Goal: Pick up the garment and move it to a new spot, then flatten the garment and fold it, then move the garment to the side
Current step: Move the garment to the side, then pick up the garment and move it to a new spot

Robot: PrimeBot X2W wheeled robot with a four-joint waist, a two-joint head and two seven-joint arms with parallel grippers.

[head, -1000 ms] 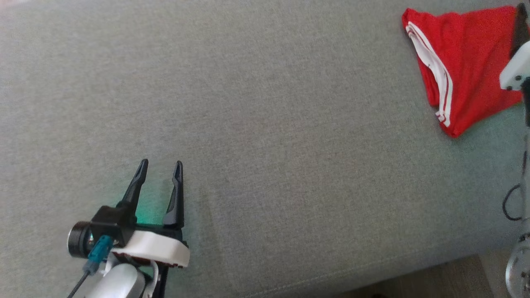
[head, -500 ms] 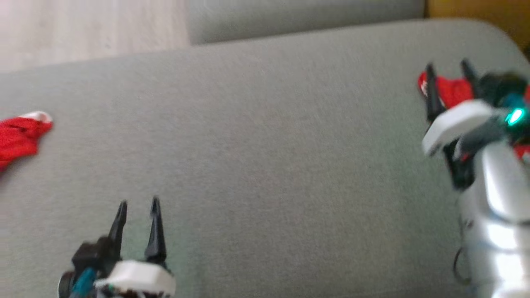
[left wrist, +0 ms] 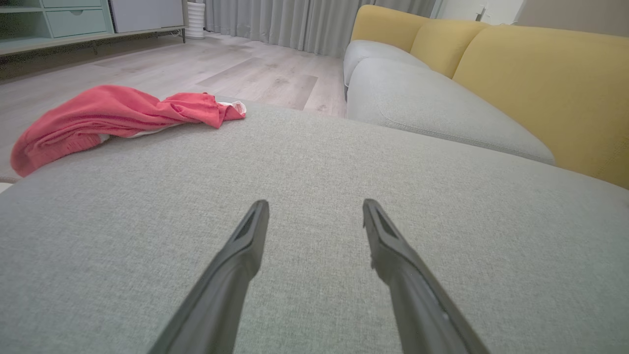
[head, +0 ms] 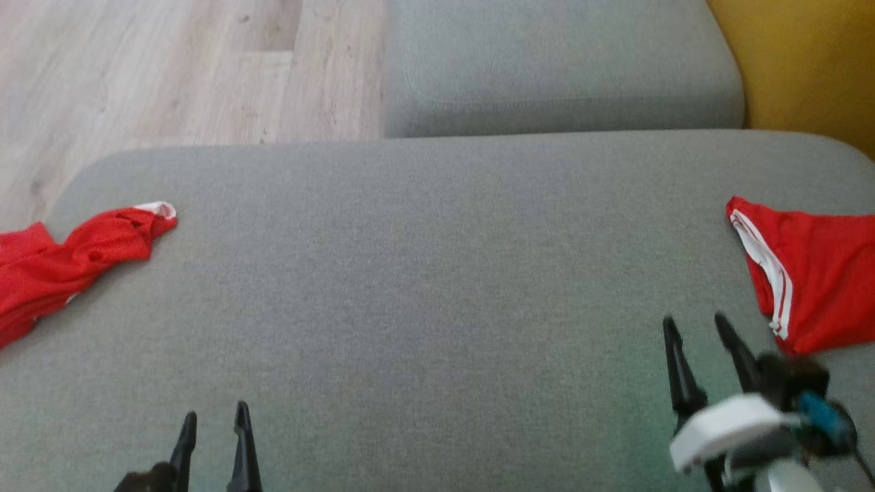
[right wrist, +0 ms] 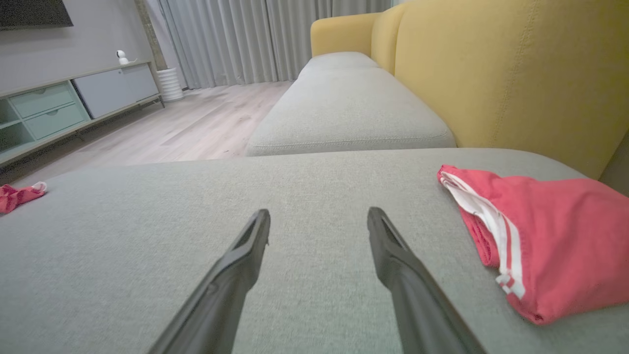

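Note:
A crumpled red garment (head: 68, 263) (left wrist: 113, 115) (right wrist: 17, 194) lies at the left edge of the grey cushion (head: 424, 273). At the cushion's right edge lies a second red garment (head: 813, 273) (right wrist: 550, 246), folded flat, with white stripes along one side. My left gripper (head: 215, 412) (left wrist: 315, 204) hovers open and empty over bare cushion near the front left, well short of the crumpled piece. Front right, my right gripper (head: 694, 320) (right wrist: 319, 211) is open and empty, just left of the folded piece and apart from it.
A second grey seat cushion (head: 560, 61) lies beyond the first one. A yellow backrest (head: 806, 61) runs along the right. Pale wood floor (head: 171, 68) shows at the far left, and a low cabinet (right wrist: 54, 108) stands across the room.
The head camera has swung, so the whole picture shifted. My right gripper has come off the folded red garment and drawn back to the front right. Both grippers stay open.

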